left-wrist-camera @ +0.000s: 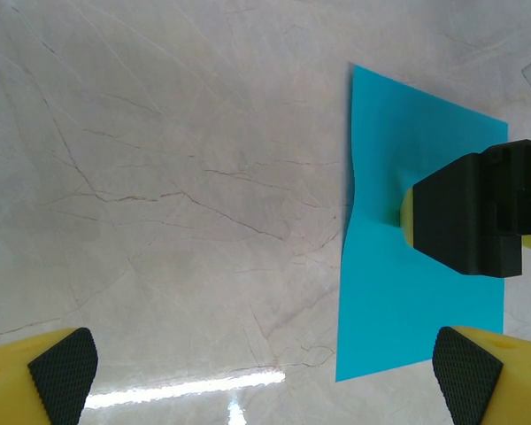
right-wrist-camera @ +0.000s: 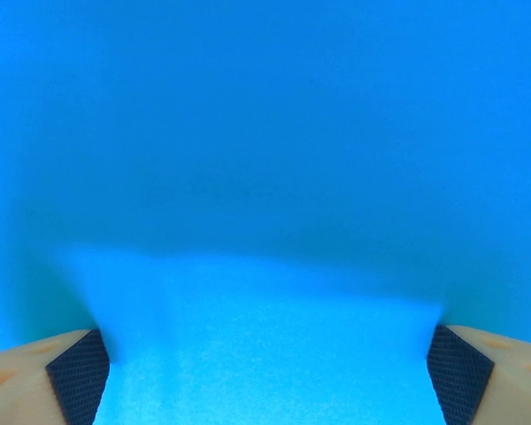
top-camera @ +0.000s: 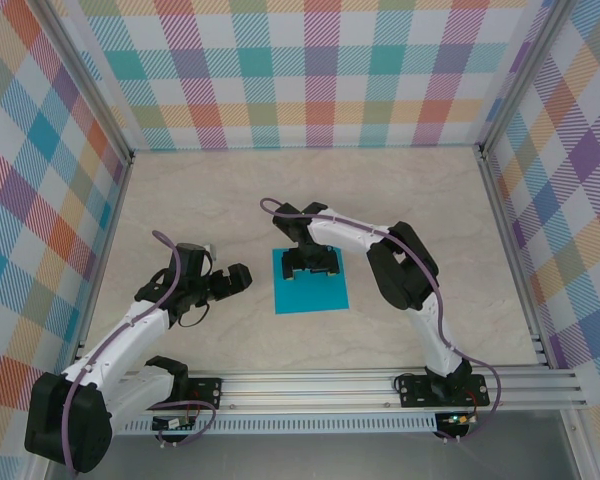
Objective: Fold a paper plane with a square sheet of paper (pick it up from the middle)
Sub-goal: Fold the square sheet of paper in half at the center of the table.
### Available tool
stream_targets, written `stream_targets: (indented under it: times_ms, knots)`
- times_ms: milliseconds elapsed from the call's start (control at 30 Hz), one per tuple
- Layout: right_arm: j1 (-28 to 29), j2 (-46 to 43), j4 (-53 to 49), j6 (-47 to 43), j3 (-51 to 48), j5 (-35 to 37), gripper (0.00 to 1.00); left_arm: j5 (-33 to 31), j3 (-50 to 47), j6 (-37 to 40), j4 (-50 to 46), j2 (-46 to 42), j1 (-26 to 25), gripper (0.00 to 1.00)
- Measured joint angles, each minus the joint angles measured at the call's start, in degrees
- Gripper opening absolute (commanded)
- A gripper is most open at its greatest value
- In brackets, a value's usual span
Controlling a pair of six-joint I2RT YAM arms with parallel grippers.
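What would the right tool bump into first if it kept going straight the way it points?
The square sheet of paper. The right tool points down at it with jaws open, and seems very close to it, perhaps touching; depth is hard to judge.

Left tool (top-camera: 246,278) open, hovering — right tool (top-camera: 311,268) down, jaws spread

The pale marble table (left-wrist-camera: 159,177) covers most of the frame. A blue paper sheet (left-wrist-camera: 398,133) lies from 2 to 4 o'clock, its edge toward 9 o'clock bowed inward. At 3 o'clock the right gripper (left-wrist-camera: 416,212), black with a yellow fingertip, presses on the sheet. The left gripper (left-wrist-camera: 264,376) stands wide apart, its black pads (left-wrist-camera: 64,376) at 8 and 4 o'clock, holding nothing.
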Motion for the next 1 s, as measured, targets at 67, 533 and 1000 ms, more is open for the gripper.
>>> stream_targets:
  times_ms: [67, 533, 1000]
  knots:
    - [-0.1, -0.1, 0.0, 0.3, 0.0, 0.0, 0.85, 0.1, 0.0, 0.0, 0.0, 0.0, 0.0, 1.0]
    - [-0.1, -0.6, -0.4, 0.0, 0.1, -0.4, 0.53, 0.2, 0.9, 0.0, -0.2, 0.0, 0.0, 1.0]
    - [-1.0, -9.8, 3.5, -0.2, -4.3, -8.0, 0.28, 0.1, 1.5, -0.1, -3.2, -2.8, 0.0, 1.0]
